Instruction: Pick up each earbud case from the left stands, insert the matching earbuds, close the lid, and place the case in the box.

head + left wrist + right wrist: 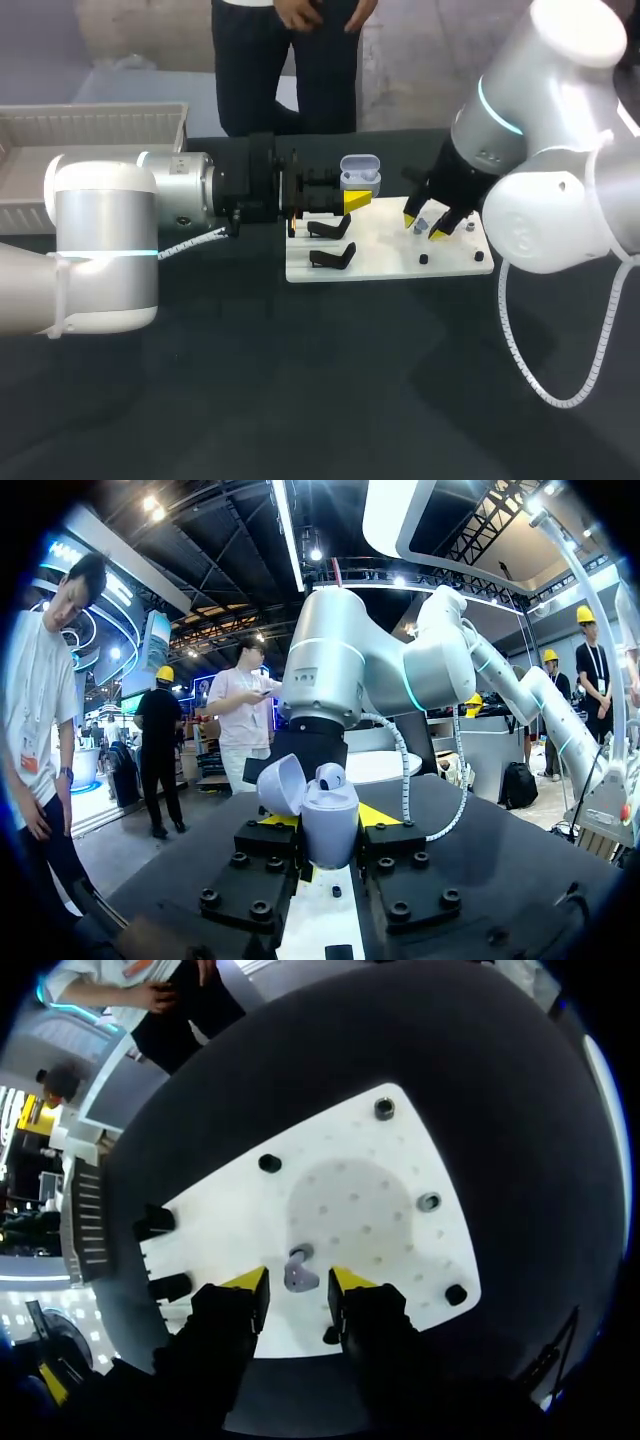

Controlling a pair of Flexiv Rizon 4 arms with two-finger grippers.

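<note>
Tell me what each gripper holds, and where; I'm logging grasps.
Left gripper: the open earbud case, by its lower body's sides. Right gripper: nothing gripped; an earbud lies between its open fingers.

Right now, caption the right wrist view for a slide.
Right end effector over white board, earbud between its fingers.

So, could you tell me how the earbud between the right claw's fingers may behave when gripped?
The earbud looks tiny and rounded, so it probably weighs little and may squirt out of the right claw if pinched off-centre. Its surface looks smooth and hard, so it is likely stiff but slippery.
</note>
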